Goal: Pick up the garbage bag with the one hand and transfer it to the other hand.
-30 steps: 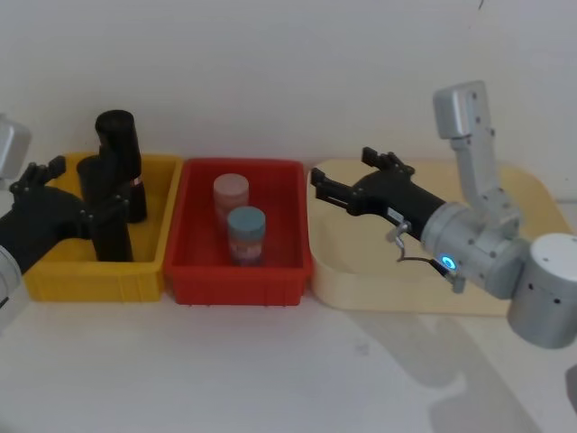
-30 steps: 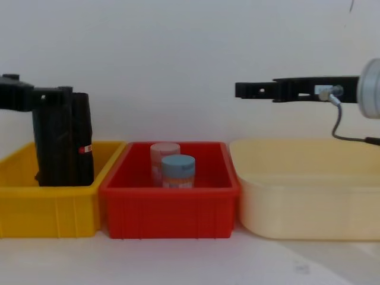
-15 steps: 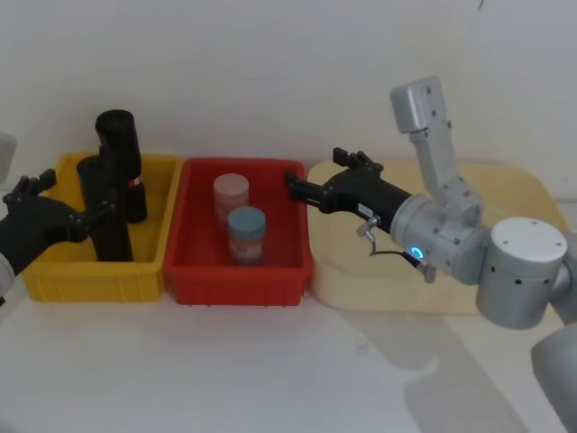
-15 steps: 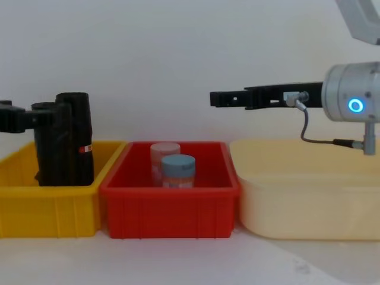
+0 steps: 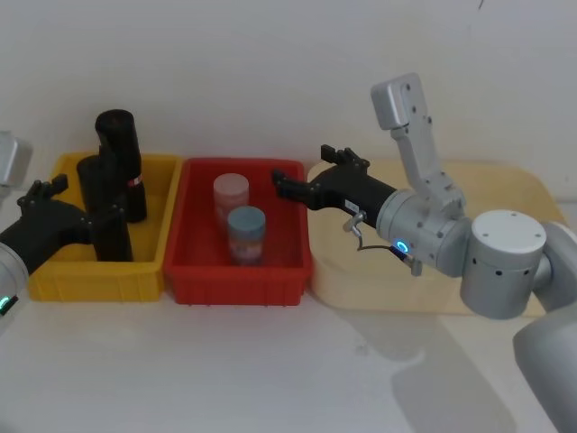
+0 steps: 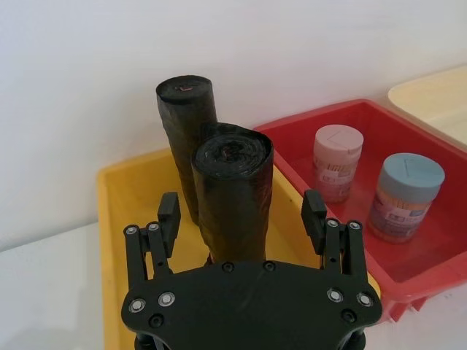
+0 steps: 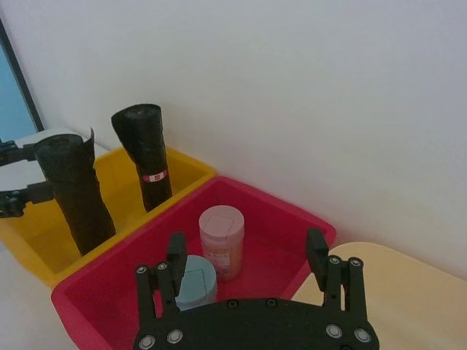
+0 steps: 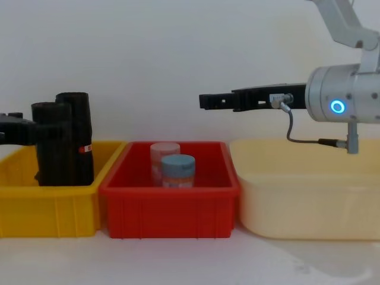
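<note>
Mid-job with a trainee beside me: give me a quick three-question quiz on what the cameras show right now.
1. True or false: the left end effector is shut on the garbage bag.
2. The right end effector reaches out above which container? A: yellow bin. B: red bin. C: cream tray.
3. What mark sets the second black roll apart from the garbage bag?

Key:
1. False: it is open, one finger on either side of the bag.
2. B.
3. A small red-and-white label.
</note>
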`<action>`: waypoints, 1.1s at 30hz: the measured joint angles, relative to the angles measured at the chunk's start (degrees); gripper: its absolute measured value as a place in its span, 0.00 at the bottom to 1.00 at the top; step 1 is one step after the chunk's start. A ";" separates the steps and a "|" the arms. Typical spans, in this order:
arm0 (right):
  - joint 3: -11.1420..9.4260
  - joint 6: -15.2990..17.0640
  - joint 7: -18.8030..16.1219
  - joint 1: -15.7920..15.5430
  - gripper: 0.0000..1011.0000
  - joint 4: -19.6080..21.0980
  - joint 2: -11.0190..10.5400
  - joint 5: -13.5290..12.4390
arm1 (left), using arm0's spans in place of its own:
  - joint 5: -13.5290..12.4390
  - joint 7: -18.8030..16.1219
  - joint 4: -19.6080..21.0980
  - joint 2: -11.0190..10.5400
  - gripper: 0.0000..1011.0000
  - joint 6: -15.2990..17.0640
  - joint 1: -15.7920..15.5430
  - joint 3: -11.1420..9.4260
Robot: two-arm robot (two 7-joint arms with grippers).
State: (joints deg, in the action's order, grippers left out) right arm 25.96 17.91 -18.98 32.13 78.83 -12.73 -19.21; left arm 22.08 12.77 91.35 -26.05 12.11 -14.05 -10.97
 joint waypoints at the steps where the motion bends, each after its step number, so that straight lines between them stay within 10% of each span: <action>1: 0.03 -0.02 -0.03 0.08 0.99 -0.12 0.05 0.03 | -0.18 0.00 -0.23 0.09 0.99 -0.09 -0.14 -0.07; 33: 2.50 0.62 -4.23 3.62 0.99 -4.94 0.25 0.18 | -3.06 2.08 -8.61 3.45 0.99 -3.27 -5.75 -1.93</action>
State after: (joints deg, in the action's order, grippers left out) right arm 28.46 18.53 -23.20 35.74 73.89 -12.48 -19.03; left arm 19.02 14.85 82.74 -22.60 8.84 -19.80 -12.90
